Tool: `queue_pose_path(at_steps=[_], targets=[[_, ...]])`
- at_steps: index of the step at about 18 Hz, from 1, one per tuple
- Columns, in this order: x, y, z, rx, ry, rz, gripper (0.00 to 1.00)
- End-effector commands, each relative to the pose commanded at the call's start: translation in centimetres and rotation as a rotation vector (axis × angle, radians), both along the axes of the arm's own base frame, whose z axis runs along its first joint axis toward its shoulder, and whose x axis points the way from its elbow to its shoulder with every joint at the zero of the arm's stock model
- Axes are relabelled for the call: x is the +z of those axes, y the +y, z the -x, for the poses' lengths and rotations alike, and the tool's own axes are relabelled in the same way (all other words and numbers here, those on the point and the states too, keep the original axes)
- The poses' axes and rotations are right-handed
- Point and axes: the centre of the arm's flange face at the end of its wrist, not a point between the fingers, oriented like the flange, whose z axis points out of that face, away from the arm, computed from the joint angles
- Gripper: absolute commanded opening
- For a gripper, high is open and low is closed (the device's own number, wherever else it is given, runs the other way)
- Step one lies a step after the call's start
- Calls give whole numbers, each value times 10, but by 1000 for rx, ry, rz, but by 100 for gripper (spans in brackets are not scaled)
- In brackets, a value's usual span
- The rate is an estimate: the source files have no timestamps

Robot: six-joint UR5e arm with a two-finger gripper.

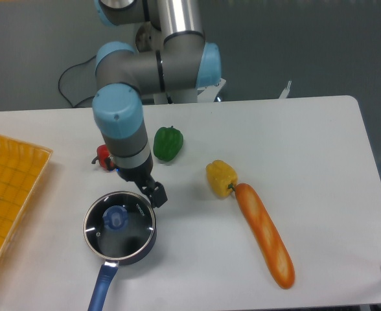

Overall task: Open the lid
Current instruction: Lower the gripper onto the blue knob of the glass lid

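Tool [153, 192] hanging from the grey-and-blue arm [120, 123], black, well above the tabletop [307, 149], at the upper right edge of the saucepan [120, 228]. Finger spread impossible to tell from this angle; nothing visibly pinched. Tip just beside the lid's rim in the image, contact unclear.

Lid [119, 222] seated flat on the dark blue saucepan, round clear glass with a thin metal rim, blue knob [116, 217] at its centre, left and below the tool. Blue handle [100, 289] running down from the pan toward the front edge of the tabletop.

Behind the tool: green bell pepper [168, 143] to the right of the arm, small red vegetable [103, 156] partly hidden behind the arm on its left. Further right: yellow bell pepper [221, 177], touching the top end of a long orange baguette-like toy loaf [265, 235] lying diagonally toward the lower right. Far left: yellow grid-patterned tray [9, 194], cut off by the frame edge. Black cable [67, 81] looping behind the arm's base, beyond the tabletop's far edge.
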Motion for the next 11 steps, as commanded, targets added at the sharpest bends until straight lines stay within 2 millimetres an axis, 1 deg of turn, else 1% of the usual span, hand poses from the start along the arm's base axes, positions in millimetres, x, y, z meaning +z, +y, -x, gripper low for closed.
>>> queue_pose_path(at_steps=[3, 4, 6, 9, 11], targets=[[-15, 8, 5, -1, -1, 23, 100], [-17, 10, 7, -3, 8, 32, 100], [-18, 21, 5, -13, 20, 30, 100], [-22, 35, 11, 10, 25, 27, 100], [-19, 43, 5, -2, 30, 19, 100]])
